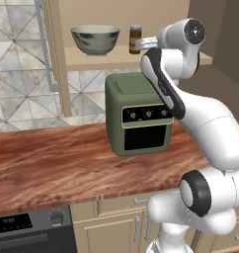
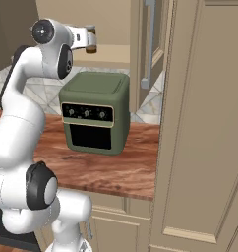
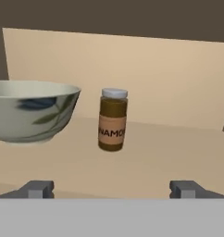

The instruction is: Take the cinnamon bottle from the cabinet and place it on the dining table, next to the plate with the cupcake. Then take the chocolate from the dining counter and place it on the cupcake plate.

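Hand (image 3: 112, 190) wide open, fingers either side of the approach line, holding nothing. Cinnamon bottle (image 3: 113, 120) upright on cabinet (image 1: 92, 62) shelf, just right of the bowl (image 3: 33, 111). Risk: off-centre reach tips bottle or bumps bowl. Green oven (image 1: 139, 113) on wood bench (image 1: 57, 168) below the bottle.

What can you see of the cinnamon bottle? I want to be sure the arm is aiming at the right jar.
The cinnamon bottle is a small upright cylindrical jar with brown contents, a paler label band with dark lettering and a pale lid, still on. It stands on the cabinet shelf board, right of the bowl in the hand view and apart from it. The open gripper faces it; its fingertips do not touch it.
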